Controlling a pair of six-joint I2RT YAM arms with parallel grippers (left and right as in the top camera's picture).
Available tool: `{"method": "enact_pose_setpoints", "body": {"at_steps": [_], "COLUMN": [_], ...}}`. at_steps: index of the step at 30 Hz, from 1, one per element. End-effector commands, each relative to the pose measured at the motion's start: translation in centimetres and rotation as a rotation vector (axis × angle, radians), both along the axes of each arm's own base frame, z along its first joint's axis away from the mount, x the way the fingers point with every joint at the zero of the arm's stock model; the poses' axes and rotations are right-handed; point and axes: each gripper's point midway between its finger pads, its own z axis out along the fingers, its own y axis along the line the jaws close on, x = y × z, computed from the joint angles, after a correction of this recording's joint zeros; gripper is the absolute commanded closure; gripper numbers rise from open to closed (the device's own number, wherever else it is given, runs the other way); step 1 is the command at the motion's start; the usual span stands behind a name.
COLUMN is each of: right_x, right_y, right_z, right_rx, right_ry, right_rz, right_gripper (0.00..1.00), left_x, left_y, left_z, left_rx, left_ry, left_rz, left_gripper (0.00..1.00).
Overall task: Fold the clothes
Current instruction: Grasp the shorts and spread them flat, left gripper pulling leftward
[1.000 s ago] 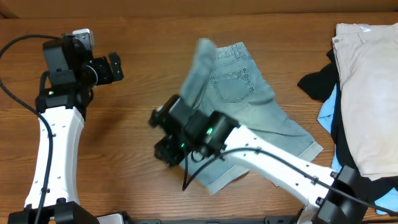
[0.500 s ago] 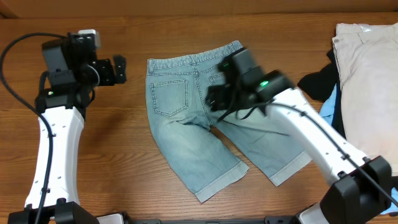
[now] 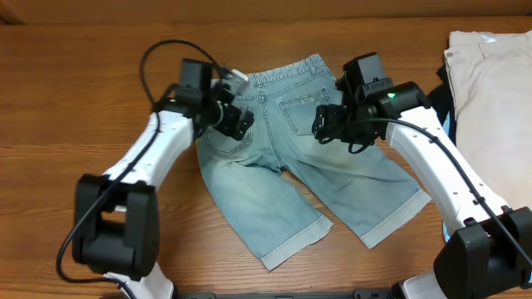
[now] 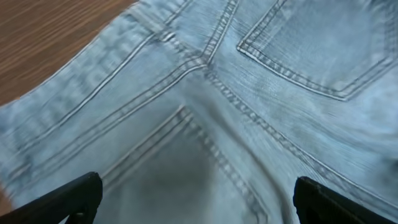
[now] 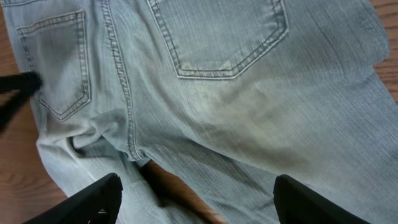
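The faded light-blue denim shorts [image 3: 287, 178] lie spread flat, back pockets up, waistband at the far side and both hemmed legs toward the near edge. My left gripper [image 3: 237, 123] is open over the left back pocket; its wrist view shows denim seams [image 4: 205, 62] between the wide-apart fingers [image 4: 193, 202]. My right gripper [image 3: 328, 126] is open over the right back pocket area; its wrist view shows both pockets [image 5: 217, 37] and the crotch gap, fingers wide [image 5: 196, 199]. A heap with cream [image 3: 490, 116], black [image 3: 424, 112] and bright-blue [image 3: 439, 149] garments lies at the right.
The wooden table [image 3: 50, 202] shows bare to the left of and in front of the shorts. The heap fills the right edge. The black cables of both arms loop above the shorts.
The shorts have been flung open from a bunched state and now lie flat. My left arm has swung in from the far left over the left pocket. My right gripper has shifted right.
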Motion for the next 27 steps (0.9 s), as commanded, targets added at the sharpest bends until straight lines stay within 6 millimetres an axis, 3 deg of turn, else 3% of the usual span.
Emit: {"method": "enact_pose_setpoints", "body": {"at_steps": [1, 7, 12, 14, 16, 20, 24, 25, 27], "right_x": [0.0, 0.0, 0.1, 0.2, 0.3, 0.7, 0.9, 0.9, 0.4], "right_y": [-0.3, -0.3, -0.5, -0.5, -0.5, -0.9, -1.2, -1.0, 0.3], "right_z": [1.1, 1.1, 1.1, 1.1, 1.2, 1.0, -0.1, -1.0, -2.3], "right_rx": [-0.002, -0.001, -0.010, -0.013, -0.012, -0.028, -0.053, -0.054, 0.003], "right_ry": [-0.040, -0.040, -0.045, -0.049, -0.054, -0.055, -0.033, -0.006, 0.055], "right_rz": [0.002, 0.002, -0.009, -0.011, -0.011, -0.046, -0.065, -0.062, -0.024], "right_gripper": [0.18, 0.18, 0.17, 0.16, 0.16, 0.13, 0.12, 0.11, 0.11], "left_x": [0.9, 0.6, 0.4, 0.2, 0.0, -1.4, -3.2, -4.2, -5.4], "left_y": [-1.0, -0.9, 2.2, 4.9, 6.8, 12.3, 16.6, 18.6, 20.8], "left_z": [-2.6, -6.6, -10.1, -11.2, -11.5, -12.1, -12.4, -12.3, -11.7], "left_rx": [0.129, 0.231, 0.320, 0.330, 0.303, 0.228, 0.159, 0.131, 0.080], "left_ry": [-0.034, 0.013, 0.098, 0.149, 0.195, 0.332, 0.464, 0.525, 0.608], "left_rz": [-0.034, -0.025, 0.173, 0.362, 0.479, 0.761, 0.878, 0.927, 0.982], "left_gripper": [0.00, 0.00, 0.00, 0.00, 0.00, 0.00, 0.00, 0.00, 0.00]}}
